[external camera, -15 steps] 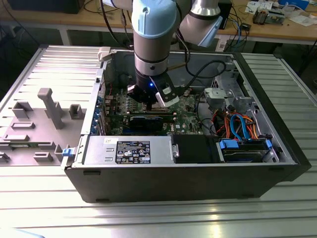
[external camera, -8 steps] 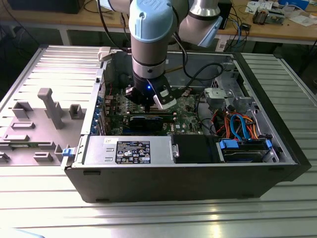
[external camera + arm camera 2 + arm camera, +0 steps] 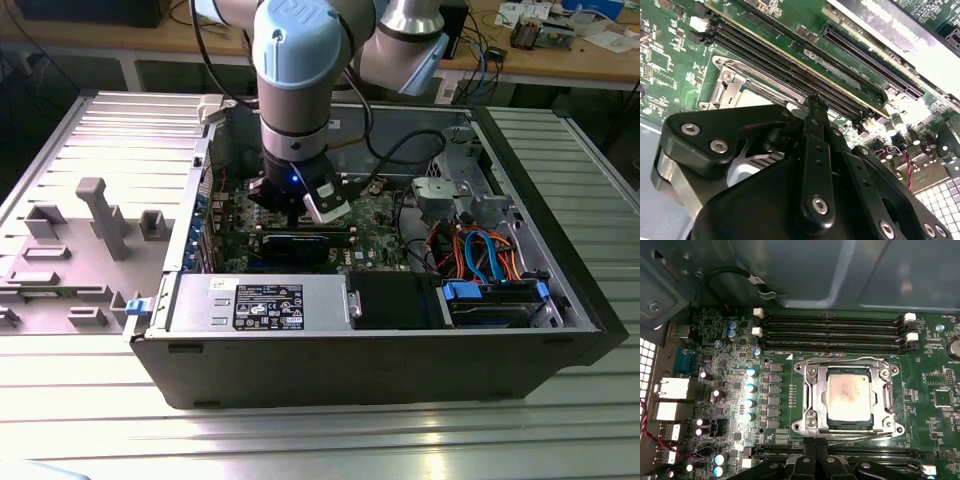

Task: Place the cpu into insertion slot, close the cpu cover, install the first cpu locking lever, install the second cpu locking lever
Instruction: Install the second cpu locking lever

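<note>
So the arm (image 3: 300, 70) comes down pretty much vertical from the top, wrist pointing straight down. The black gripper (image 3: 812, 107) hangs low at the end of it, fingers pinched together at the tips, nothing between them.

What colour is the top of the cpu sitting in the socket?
Silvery-grey with a pale smudged patch; the cpu shows best in the first wrist view.
</note>
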Robot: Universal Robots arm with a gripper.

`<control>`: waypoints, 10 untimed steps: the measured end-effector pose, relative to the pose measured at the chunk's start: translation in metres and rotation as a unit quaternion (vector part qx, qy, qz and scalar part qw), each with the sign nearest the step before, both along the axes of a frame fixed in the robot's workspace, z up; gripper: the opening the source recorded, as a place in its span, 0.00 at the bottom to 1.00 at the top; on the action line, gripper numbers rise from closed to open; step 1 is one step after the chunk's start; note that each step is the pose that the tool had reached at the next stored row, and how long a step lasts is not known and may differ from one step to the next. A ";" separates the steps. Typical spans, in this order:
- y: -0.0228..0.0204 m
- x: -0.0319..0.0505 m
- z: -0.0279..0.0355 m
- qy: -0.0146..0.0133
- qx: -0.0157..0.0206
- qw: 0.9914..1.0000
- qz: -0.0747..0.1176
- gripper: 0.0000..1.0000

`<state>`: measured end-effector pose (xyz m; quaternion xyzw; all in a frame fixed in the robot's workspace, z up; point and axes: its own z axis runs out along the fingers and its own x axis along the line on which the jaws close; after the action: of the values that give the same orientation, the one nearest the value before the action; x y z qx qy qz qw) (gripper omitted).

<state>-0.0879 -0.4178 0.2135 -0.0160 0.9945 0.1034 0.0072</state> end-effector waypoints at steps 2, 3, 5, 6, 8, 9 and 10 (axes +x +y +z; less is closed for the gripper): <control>0.0002 -0.0013 -0.0030 0.000 0.000 1.000 0.000 0.11; 0.0004 -0.0018 -0.0040 0.000 0.000 1.000 0.001 0.11; 0.0012 -0.0040 -0.0059 0.000 0.000 1.000 0.002 0.11; 0.0016 -0.0055 -0.0066 0.000 0.000 1.000 0.004 0.11; 0.0030 -0.0072 -0.0083 0.000 0.000 1.000 0.012 0.11; 0.0035 -0.0073 -0.0088 0.000 0.000 1.000 0.019 0.11; 0.0041 -0.0076 -0.0090 0.000 0.000 1.000 0.023 0.11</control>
<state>-0.0954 -0.4137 0.2044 -0.0388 0.9939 0.1035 0.0048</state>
